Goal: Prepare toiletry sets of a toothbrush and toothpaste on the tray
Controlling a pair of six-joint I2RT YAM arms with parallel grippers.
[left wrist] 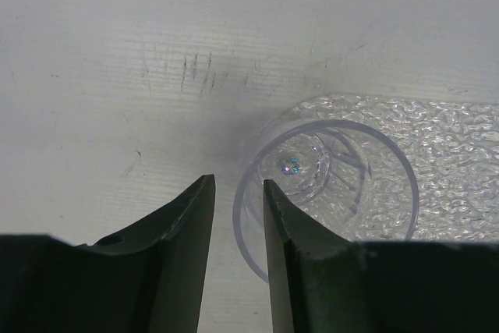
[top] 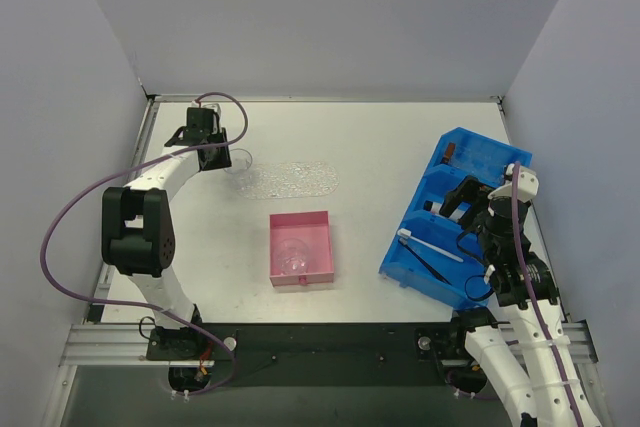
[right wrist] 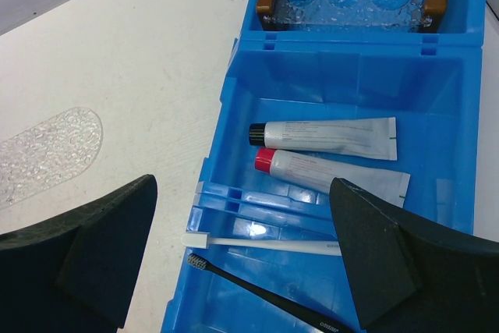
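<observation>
Clear tray (top: 300, 179) runs left-right; left claw (left wrist: 238, 181) ajar astride cup (left wrist: 327, 185) rim; right claw (right wrist: 243, 183) spread.

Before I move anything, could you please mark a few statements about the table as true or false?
1. Both toothpaste tubes lie in the blue bin. True.
2. A toothbrush lies on the tray. False: the white toothbrush and the black toothbrush both lie in the bin.
3. The right gripper is open above the bin. True.
4. The pink box is empty. False: a clear cup sits in it.
</observation>
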